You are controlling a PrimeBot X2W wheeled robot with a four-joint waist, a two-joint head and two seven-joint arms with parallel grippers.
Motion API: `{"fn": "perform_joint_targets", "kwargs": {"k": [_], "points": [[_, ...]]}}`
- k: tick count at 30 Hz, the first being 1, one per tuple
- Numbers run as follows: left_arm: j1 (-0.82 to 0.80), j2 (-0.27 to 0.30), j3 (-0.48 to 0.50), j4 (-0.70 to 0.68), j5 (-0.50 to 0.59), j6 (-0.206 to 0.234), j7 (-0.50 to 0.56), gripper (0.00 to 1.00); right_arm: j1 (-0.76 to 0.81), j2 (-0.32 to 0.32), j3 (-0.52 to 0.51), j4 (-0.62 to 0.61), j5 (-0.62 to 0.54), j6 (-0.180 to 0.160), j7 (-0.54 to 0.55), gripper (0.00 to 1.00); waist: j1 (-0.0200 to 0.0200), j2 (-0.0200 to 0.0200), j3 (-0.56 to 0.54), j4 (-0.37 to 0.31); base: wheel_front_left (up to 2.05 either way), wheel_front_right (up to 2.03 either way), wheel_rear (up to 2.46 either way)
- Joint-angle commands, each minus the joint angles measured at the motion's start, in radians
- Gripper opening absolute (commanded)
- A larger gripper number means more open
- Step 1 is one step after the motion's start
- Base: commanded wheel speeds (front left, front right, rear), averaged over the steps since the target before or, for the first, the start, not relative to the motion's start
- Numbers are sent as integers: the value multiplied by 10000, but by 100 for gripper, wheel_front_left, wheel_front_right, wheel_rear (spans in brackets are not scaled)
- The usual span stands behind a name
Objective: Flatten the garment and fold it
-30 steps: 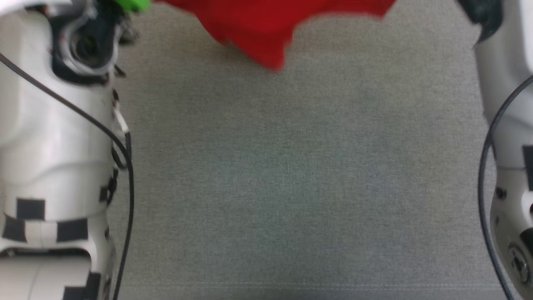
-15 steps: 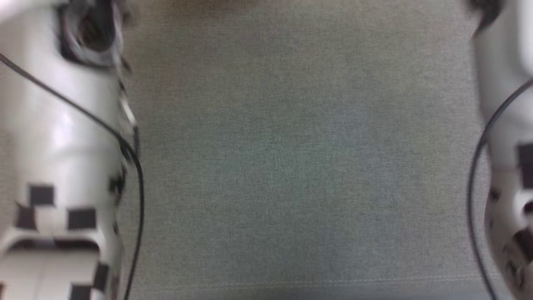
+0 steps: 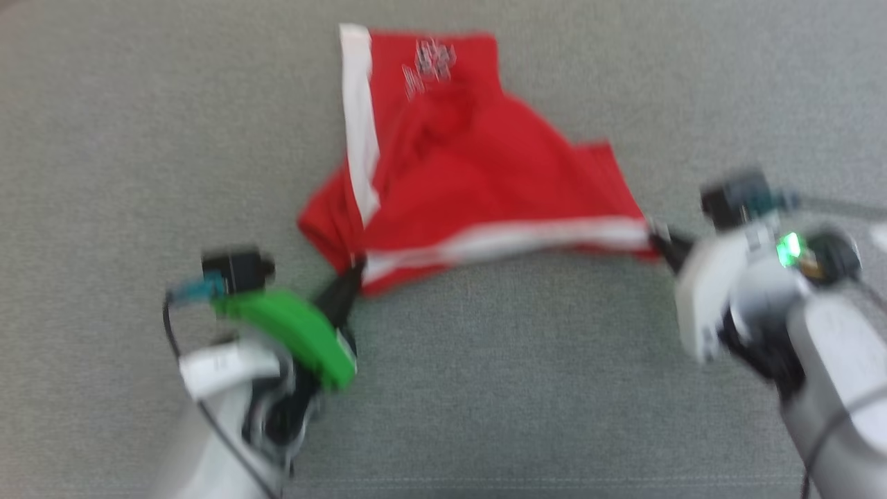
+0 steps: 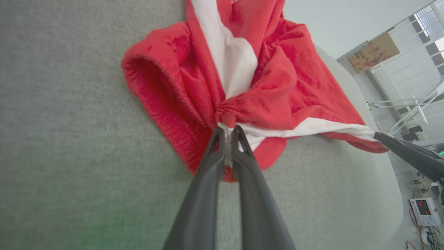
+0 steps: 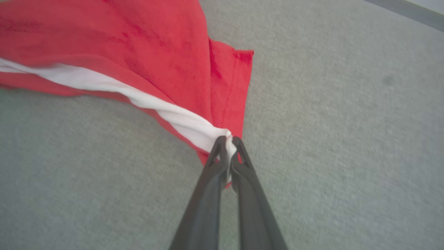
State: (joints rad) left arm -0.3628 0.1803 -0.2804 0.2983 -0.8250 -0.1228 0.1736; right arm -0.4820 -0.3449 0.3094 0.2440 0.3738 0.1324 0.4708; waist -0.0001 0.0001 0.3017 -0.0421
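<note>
Lying rumpled on the grey surface (image 3: pixel 520 388), the red shorts (image 3: pixel 485 180) sit in the upper middle of the head view, pinched at two corners. The left tool (image 3: pixel 346 277), at the lower left corner of the cloth, is closed on a bunched bit of fabric beside the ribbed waistband (image 4: pixel 156 104). In the left wrist view its dark fingers (image 4: pixel 211 163) squeeze that gather between their tips. The right tool (image 3: pixel 662 241), at the right corner, is likewise clamped on the cloth, its tips meeting around a twist of white and red. A white stripe (image 3: pixel 499 241) stretches between the two tools along the lower edge of the shorts. A second white stripe (image 3: pixel 360 118) runs up the left side toward a small white print (image 3: pixel 429 59) near the top. The head view is blurred.
</note>
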Motion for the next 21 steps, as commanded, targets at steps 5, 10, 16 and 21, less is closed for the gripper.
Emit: {"fn": "perform_joint_targets", "kwargs": {"k": [5, 10, 16, 21], "points": [[2125, 409, -142, -1151, -71, 430, 251, 0, 2581, -288, -698, -1829, 179, -17, 991, 0, 1, -1, -942, 178, 0, 0, 0], [3572, 685, -123, -2334, -62, 1015, 466, 0, 4509, -53, -1536, -3360, -81, -17, 2075, 0, 1, -1, -1197, 276, 0, 0, 0], [4177, 673, -238, -3111, -6, 1236, 434, 0, 5582, 574, -2089, -4395, -396, -17, 2571, 0, 1, -1, -1307, 373, 0, 0, 0], [3673, 401, -288, -3281, 185, 1153, -11, 0, 5362, 1019, -2278, -4584, -661, -17, 1972, 0, 1, -1, -1335, 392, 0, 0, 0]]}}
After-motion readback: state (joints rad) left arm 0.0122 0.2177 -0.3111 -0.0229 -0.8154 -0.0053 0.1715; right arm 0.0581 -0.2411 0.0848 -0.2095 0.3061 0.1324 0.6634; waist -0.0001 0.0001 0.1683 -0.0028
